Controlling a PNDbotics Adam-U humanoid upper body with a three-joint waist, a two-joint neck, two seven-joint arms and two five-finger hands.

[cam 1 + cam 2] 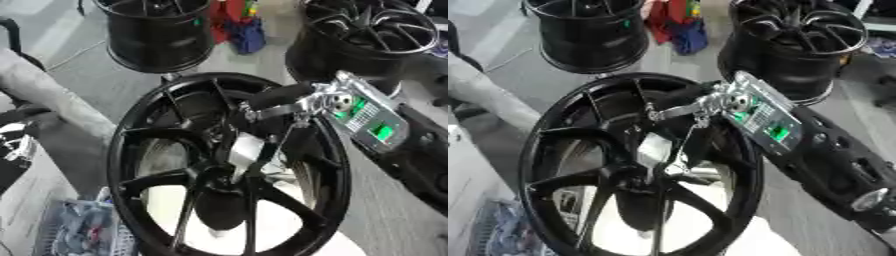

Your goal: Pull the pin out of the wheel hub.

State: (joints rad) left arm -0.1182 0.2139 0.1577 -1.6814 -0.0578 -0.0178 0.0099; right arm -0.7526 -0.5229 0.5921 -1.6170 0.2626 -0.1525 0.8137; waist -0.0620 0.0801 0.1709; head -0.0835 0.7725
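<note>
A large black spoked wheel hub (122,150) stands tilted in the middle of both views. My right arm comes in from the right, with a silver wrist plate and green lights (372,122). My right hand (302,105) is over the hub's face. Its silver and black fingers (245,150) reach down and stand open at the hub's centre, by a small pale piece that I take for the pin (252,173). Most of the pin is hidden by the fingers and spokes. At the left edge shows a black and silver part (13,142), perhaps my left hand.
Two more black wheels stand behind, one at the back left (157,35) and one at the back right (367,35). Red and blue cloth (241,25) lies between them. A grey padded bar (52,95) runs along the left. A basket of small items (79,230) sits at the lower left.
</note>
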